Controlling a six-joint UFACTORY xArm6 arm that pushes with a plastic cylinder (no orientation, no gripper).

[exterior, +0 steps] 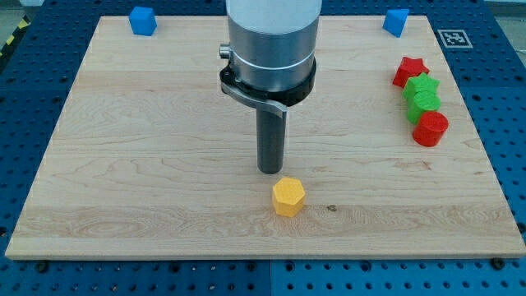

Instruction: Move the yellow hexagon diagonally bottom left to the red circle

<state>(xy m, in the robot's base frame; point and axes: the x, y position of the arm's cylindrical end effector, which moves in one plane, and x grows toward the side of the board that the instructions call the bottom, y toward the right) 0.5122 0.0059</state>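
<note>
The yellow hexagon [288, 197] lies on the wooden board [148, 164] at the lower middle of the view. My tip [270, 170] stands just above and slightly left of it, a small gap apart. The red circle [430, 129] lies at the view's right, at the bottom of a column of blocks, far from the hexagon and the tip.
Above the red circle sit a green block [425, 104], a green star [422, 85] and a red star [410, 71], touching in a column. A blue cube [143, 20] lies at the top left, another blue block [395, 21] at the top right.
</note>
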